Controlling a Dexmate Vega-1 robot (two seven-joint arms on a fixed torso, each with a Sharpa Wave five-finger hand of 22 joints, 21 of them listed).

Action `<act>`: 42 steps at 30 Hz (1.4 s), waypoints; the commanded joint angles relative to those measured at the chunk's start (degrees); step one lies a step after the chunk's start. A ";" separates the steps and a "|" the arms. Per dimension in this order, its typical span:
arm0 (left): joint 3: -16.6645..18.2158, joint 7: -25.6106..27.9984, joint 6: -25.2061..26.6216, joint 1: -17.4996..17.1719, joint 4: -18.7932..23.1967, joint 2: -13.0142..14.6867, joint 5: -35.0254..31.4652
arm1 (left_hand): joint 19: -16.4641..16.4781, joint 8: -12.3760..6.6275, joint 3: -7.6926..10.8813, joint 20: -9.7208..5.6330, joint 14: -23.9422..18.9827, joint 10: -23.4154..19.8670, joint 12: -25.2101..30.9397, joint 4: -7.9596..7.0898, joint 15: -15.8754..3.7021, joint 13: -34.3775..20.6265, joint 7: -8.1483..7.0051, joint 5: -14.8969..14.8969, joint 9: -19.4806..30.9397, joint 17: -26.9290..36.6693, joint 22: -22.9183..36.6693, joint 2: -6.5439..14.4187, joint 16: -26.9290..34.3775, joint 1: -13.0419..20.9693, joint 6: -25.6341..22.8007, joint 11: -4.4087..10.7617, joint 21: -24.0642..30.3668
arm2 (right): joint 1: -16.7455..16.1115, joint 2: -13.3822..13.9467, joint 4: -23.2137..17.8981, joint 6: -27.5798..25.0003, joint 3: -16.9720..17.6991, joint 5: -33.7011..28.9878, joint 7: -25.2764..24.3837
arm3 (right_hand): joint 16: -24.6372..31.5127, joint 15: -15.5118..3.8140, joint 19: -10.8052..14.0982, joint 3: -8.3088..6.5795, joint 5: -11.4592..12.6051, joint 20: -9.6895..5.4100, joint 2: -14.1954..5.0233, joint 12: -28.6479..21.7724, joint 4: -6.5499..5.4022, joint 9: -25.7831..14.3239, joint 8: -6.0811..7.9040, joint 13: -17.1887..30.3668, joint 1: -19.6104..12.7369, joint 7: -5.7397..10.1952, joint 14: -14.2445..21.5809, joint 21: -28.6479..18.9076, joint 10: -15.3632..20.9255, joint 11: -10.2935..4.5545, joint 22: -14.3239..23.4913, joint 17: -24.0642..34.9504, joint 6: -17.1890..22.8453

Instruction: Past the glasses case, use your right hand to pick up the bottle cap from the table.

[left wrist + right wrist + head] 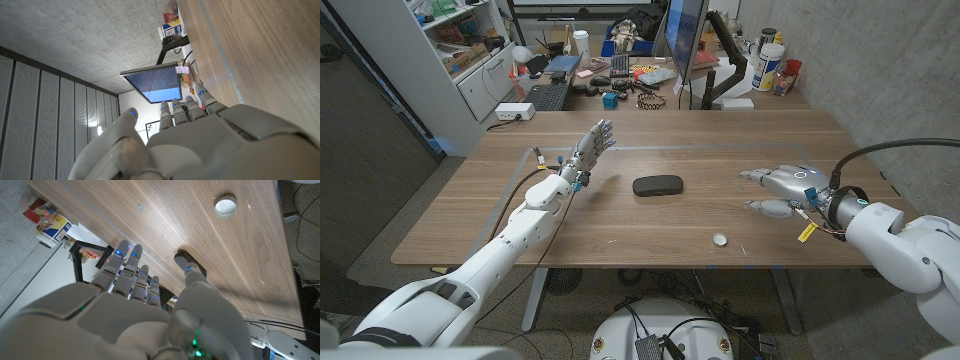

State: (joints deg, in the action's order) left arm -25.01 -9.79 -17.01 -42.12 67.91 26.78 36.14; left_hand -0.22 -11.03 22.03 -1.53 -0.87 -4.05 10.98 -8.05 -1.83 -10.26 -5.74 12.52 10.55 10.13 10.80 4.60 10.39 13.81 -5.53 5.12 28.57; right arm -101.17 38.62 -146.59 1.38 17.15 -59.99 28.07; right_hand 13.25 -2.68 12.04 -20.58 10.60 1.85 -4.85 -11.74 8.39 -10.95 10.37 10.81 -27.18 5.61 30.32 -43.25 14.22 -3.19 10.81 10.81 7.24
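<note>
We see right hand (pixel 782 184) fingers spread, empty; white bottle cap (pixel 720 239) near its thumb side, lettering illegible. Left hand (pixel 582 153) fingers apart. Glasses case (pixel 657 186) unmarked.

glasses case (pixel 657 186): one counted | bottle cap (pixel 720 239): one counted | robot hands: two counted, left hand (pixel 588 150), right hand (pixel 782 186) | wooden table (pixel 620 245): one counted

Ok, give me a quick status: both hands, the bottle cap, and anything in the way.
Left robot hand open, holding nothing. Right robot hand open above the table, not touching the bottle cap. Cap lies alone near the front edge. Glasses case mid-table, off the path.
</note>
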 commanded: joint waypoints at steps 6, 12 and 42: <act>-0.12 -0.03 0.11 -0.01 -0.01 -0.01 -0.05 | 0.02 -0.30 -0.38 -0.86 -0.45 0.02 0.21 -0.06 -2.80 -0.31 -0.08 0.50 0.06 0.17 0.08 0.27 0.23 -0.65 -0.51 -0.18 -0.41 | 0.10 1.14 -0.86 -2.95 -2.91 -3.93 4.25 | 0.04 -5.05 0.35 -0.21 0.45 0.10 0.07 -0.54 0.14 -0.15 0.20 0.27 -0.91 -0.13 0.89 -0.30 0.18 -0.07 0.09 0.43 -0.78; -0.16 0.34 0.32 -0.30 0.62 0.15 -0.18 | 0.05 -0.30 -0.42 -0.87 -0.42 0.05 0.20 -0.06 -2.84 -0.31 -0.05 0.57 0.06 0.16 0.08 0.29 0.21 -0.71 -0.54 -0.06 -0.44 | 0.11 1.82 -0.89 -3.52 -3.38 -4.40 5.45 | 0.39 -5.29 0.71 -0.20 0.49 0.06 0.15 -0.62 0.10 -0.16 0.40 0.30 -0.95 -0.28 1.91 -0.39 0.27 -0.11 0.08 0.66 -0.76; -1.17 0.93 1.94 -0.86 2.21 0.42 -0.88 | 0.04 -0.25 -0.61 -0.50 -0.25 0.03 0.21 -0.02 -2.54 -0.30 -0.14 0.88 0.07 0.13 0.06 0.41 0.15 -1.01 -0.62 -0.23 -0.63 | -2.76 2.44 0.71 -3.07 -3.98 -4.99 1.94 | 0.12 -5.71 0.92 -0.04 0.87 -0.45 1.59 -0.56 0.52 -0.21 0.34 0.41 -1.86 0.20 2.53 -0.27 -0.17 -0.89 0.04 1.10 -2.71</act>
State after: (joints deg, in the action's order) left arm -25.82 -9.06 -15.60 -42.77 69.67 27.08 35.54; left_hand -0.22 -11.03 21.47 -1.53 -0.87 -4.05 10.98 -8.15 -1.83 -10.26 -5.86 13.15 10.53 10.14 10.79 5.07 10.38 13.22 -5.66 5.12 28.15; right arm -103.37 40.55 -146.62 -2.00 13.82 -64.66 30.68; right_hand 13.25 -3.08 12.25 -20.56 11.05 1.61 -3.61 -12.19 8.85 -11.07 10.64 11.07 -28.87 5.52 32.15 -43.25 14.10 -3.89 10.65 11.60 4.68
